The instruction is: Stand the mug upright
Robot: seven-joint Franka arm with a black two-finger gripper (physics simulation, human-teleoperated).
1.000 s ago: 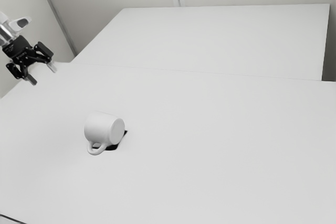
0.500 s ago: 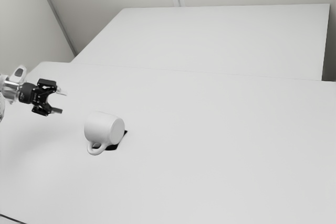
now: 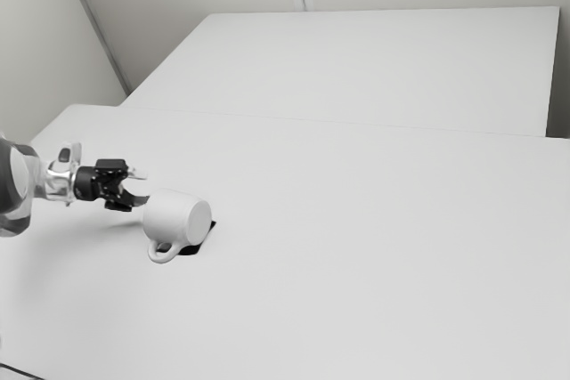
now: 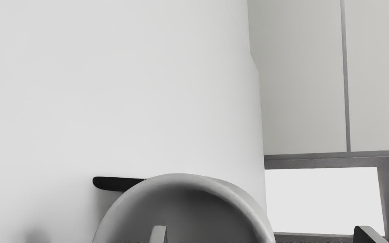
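The gripper (image 3: 141, 187) stands open at the mug's mouth, on the exterior view's left. The white mug (image 3: 174, 217) lies on its side, its base facing the exterior view's right and its handle low against the table. In the wrist view, the open gripper (image 4: 260, 233) has one finger in front of the mouth of the mug (image 4: 181, 178) and the other outside its rim. Whether that first fingertip is inside the mug, I cannot tell.
A flat black piece (image 3: 191, 250) lies partly under the mug on the white table (image 3: 356, 246). Farther back is another white surface (image 3: 374, 68), with pale walls behind. A dark cable (image 3: 20, 371) crosses the near left corner.
My gripper has come down and toward the exterior view's right, turning level, from above the table's far left to the mug's mouth. The mug has stayed where it was.
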